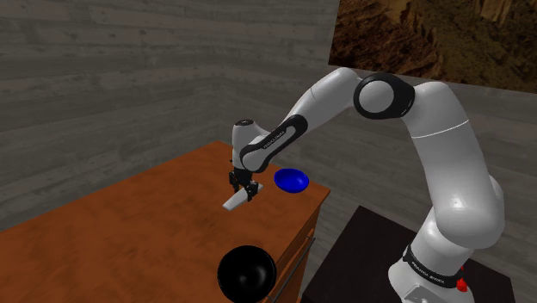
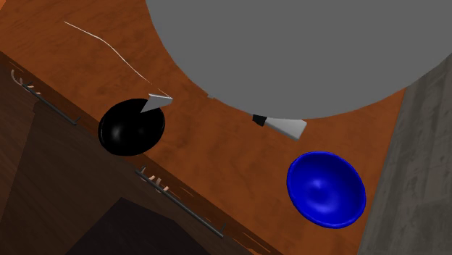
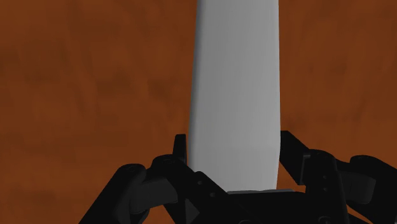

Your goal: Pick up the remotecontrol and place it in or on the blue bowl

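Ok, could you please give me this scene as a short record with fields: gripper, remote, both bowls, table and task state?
gripper: shut on the remote, above the table
remote: pale grey, clasped at one end, the rest sticking out past the gripper
blue bowl: empty, on the table, apart from the gripper
black bowl: at the table's edge, apart from the blue bowl
table: brown wood
task state: remote grasped, not yet in the blue bowl

Reddish-brown wooden cabinet top [image 1: 129,224]. We find two bowls resting on it, well apart: a blue bowl [image 1: 292,180] near the corner at the shoulder view's right, and a black bowl [image 1: 246,274] at the edge above the drawers [image 2: 87,188] with bar handles [image 2: 181,206].
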### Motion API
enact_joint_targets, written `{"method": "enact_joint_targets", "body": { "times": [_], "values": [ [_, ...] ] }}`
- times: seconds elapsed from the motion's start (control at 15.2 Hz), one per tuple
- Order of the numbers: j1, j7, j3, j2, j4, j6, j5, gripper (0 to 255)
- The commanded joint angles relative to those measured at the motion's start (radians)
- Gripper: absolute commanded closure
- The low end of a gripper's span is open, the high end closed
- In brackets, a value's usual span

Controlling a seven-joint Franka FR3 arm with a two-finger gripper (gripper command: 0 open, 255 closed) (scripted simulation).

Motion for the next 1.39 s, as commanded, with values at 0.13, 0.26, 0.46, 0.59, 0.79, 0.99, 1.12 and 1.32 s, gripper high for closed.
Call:
{"method": "enact_joint_targets", "body": {
  "times": [0.13,0.26,0.46,0.59,0.79,0.99,1.12,1.32],
  "values": [
    [0.0,0.0,0.0,0.0,0.0,0.0,0.0,255],
    [0.0,0.0,0.0,0.0,0.0,0.0,0.0,255],
    [-0.004,-0.004,0.005,-0.02,-0.004,-0.016,0.006,255],
    [-0.008,-0.008,0.011,-0.039,-0.006,-0.033,0.012,255],
    [-0.013,-0.014,0.018,-0.068,-0.007,-0.06,0.021,255],
    [-0.018,-0.02,0.026,-0.095,-0.007,-0.087,0.031,255],
    [-0.021,-0.024,0.03,-0.113,-0.006,-0.105,0.037,255],
    [-0.026,-0.03,0.037,-0.138,-0.002,-0.134,0.047,255]
  ]
}}
